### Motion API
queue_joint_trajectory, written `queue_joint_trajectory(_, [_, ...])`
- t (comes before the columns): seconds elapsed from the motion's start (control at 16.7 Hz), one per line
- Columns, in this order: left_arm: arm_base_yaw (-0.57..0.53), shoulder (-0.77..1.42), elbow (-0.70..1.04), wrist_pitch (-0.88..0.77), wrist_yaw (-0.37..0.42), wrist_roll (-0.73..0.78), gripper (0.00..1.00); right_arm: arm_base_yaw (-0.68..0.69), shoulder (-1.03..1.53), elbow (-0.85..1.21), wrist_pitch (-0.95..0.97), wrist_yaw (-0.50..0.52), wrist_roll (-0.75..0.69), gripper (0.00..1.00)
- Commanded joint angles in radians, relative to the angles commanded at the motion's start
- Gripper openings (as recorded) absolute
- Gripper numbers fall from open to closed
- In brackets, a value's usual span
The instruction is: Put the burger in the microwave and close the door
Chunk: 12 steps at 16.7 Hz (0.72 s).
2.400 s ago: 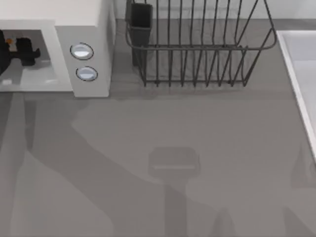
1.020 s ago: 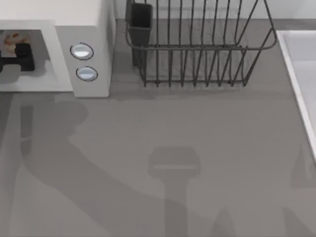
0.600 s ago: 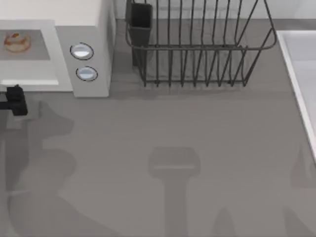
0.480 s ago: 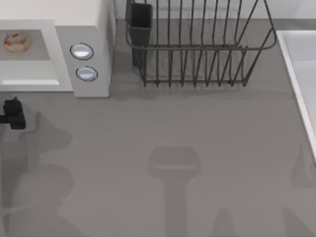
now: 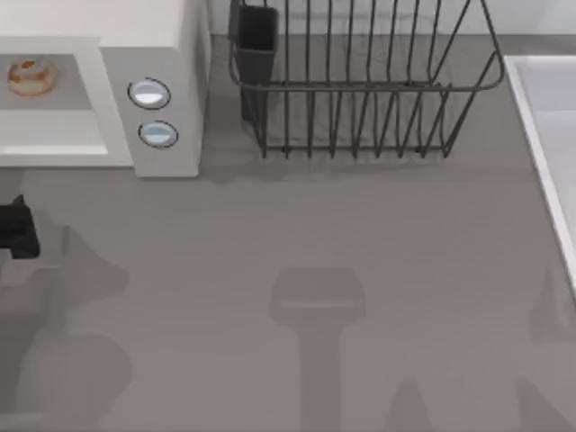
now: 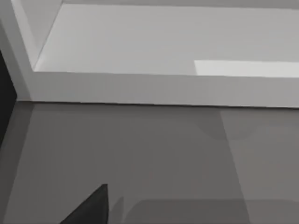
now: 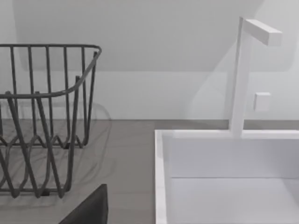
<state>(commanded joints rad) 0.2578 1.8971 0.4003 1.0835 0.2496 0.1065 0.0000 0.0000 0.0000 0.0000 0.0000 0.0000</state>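
left tool (image 5: pixel 16 229) at 9 o'clock on counter (image 5: pixel 360 234), grip state cannot be told | burger (image 5: pixel 32 76) set inside microwave (image 5: pixel 162 54) cavity | door to be shut next

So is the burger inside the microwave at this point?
Inside. In the top view the burger rests on the grey cavity floor of the microwave, and the left gripper is outside, over the table.

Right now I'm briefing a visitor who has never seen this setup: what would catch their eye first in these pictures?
Probably the white microwave at the table's far left, with the burger sitting inside its grey cavity. Next, the black wire dish rack along the far edge, right of the microwave. The left gripper sits at the left edge, in front of the microwave and apart from it.
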Motion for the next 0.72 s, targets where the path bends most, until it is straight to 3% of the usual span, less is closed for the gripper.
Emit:
queue_joint_trajectory(0.3, [-0.001,-0.089,0.026,-0.098,-0.002,-0.001,1.0,0.0,0.0,0.0,0.0,0.0,0.0,1.0])
queue_joint_trajectory(0.72, [0.0,-0.349,0.093,-0.458,-0.006,-0.002,1.0,0.0,0.0,0.0,0.0,0.0,0.0,1.0])
